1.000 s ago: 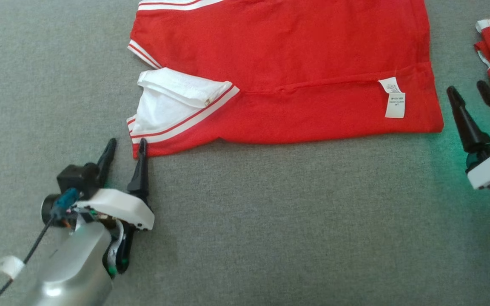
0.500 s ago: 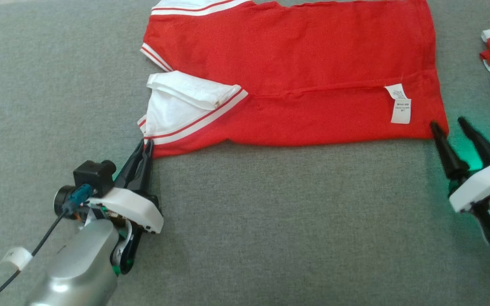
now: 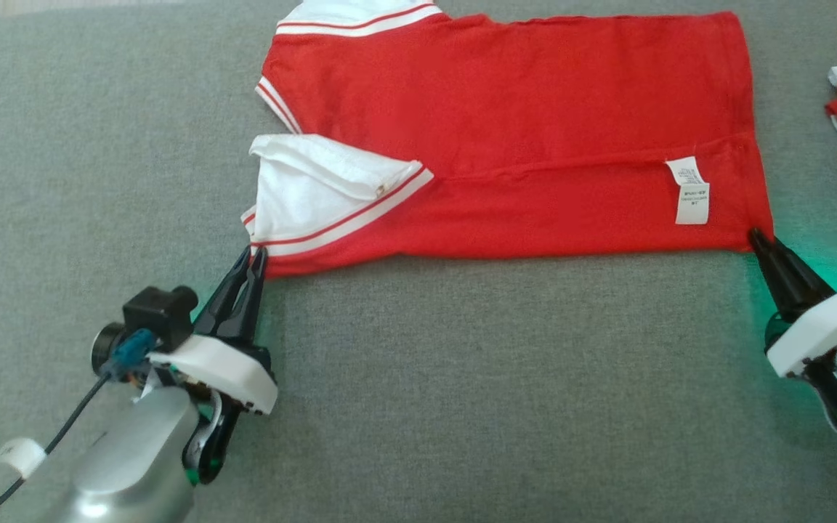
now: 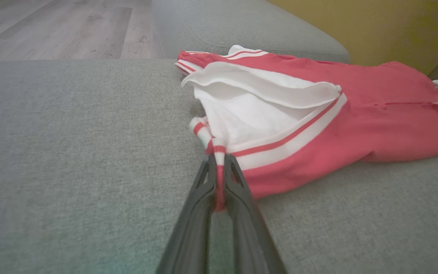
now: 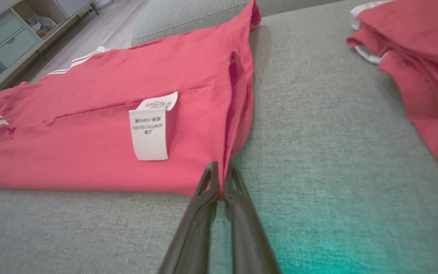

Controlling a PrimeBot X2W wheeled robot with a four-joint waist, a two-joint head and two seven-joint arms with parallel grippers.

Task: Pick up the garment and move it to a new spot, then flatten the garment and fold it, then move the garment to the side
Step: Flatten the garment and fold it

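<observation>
Gripping garment (image 3: 520, 131) | left end effector (image 3: 255, 253) clamped on collar corner | right end effector (image 3: 756, 236) clamped on hem corner

The red cloth garment (image 3: 506, 109) looks like a soft, matt knit, and its white collar trim (image 3: 317, 189) is ribbed. Its white care label (image 3: 691, 192) is smooth and papery. The grey upholstered surface (image 3: 462, 399) is coarse woven fabric, matt. My left gripper (image 3: 256, 252) has matt black plastic fingers (image 3: 233, 305) and a smooth white plastic shell (image 3: 215, 363). My silver forearm (image 3: 128, 465) gleams like metal.
</observation>
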